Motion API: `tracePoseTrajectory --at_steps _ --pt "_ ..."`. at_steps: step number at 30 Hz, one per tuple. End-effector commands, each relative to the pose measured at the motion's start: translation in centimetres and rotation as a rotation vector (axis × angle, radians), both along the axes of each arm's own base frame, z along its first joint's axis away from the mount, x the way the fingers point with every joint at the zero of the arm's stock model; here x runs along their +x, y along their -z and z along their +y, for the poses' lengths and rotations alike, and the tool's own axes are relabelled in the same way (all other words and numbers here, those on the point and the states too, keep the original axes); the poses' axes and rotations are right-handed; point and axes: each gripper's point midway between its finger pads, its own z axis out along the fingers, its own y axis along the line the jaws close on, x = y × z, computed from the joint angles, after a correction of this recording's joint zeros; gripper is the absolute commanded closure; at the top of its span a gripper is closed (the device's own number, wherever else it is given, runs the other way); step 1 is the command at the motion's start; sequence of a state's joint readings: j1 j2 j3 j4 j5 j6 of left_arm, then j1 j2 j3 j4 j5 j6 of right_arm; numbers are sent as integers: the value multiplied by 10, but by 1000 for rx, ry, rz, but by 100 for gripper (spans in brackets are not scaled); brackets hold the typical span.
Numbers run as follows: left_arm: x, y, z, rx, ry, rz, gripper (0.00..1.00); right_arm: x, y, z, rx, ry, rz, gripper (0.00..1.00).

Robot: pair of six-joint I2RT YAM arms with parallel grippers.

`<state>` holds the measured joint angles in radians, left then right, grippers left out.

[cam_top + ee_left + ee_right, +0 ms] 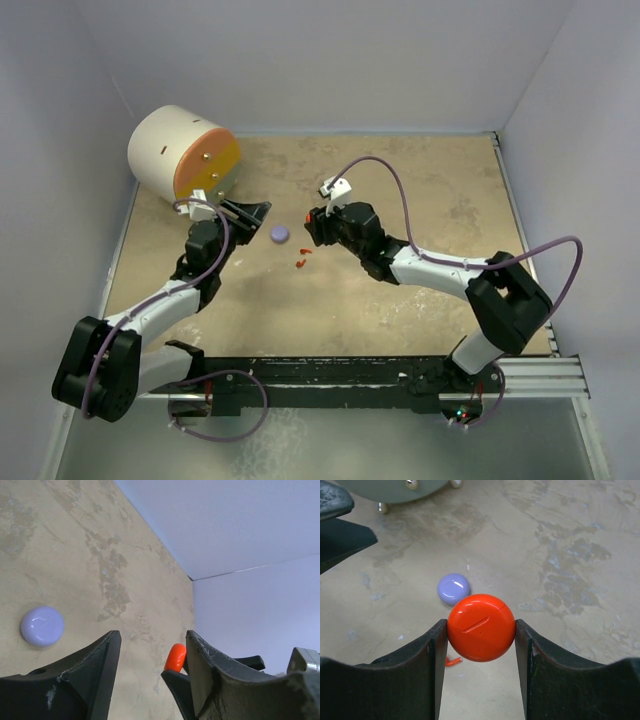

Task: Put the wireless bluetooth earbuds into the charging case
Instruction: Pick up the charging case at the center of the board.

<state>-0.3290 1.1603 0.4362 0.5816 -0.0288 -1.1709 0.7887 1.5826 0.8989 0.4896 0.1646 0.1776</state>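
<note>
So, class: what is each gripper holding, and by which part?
Right gripper: the red case, pinched across its round sides. Left gripper: nothing.

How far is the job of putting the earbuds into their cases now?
Done: nothing yet; two red earbuds lie loose on the table. In hand: the right tool grips the red case, which looks closed. To do: open it and put them in; the purple case sits untouched before the open, empty left tool. I cannot see any others.

Red case (481, 627), lavender case (454, 589), red earbuds (302, 262). The table (400, 180) is mottled tan with darker blotches; the drum (165, 145) is cream, its face orange.
</note>
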Motion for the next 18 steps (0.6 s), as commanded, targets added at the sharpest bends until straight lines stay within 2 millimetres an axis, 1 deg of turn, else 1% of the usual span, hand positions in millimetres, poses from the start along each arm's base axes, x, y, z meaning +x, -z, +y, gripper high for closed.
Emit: tracePoseTrajectory --at_steps 1,4,9,11,14,18 --pt "0 -37 -6 -81 14 -146 47 0 -39 23 121 -118 -131 92" --pt "0 -37 -9 -73 21 -160 48 0 -39 30 119 -155 -137 92" --pt "1 -27 -24 -57 69 -143 51 -3 -33 36 116 -193 -131 93" --pt "0 -23 -30 -60 89 -140 52 1 -40 42 123 -202 -138 93" --pt "-1 -21 -40 -66 122 -150 55 2 -40 44 126 -206 -133 95" --pt "-4 -18 -53 -60 162 -155 56 3 -39 45 126 -207 -129 95"
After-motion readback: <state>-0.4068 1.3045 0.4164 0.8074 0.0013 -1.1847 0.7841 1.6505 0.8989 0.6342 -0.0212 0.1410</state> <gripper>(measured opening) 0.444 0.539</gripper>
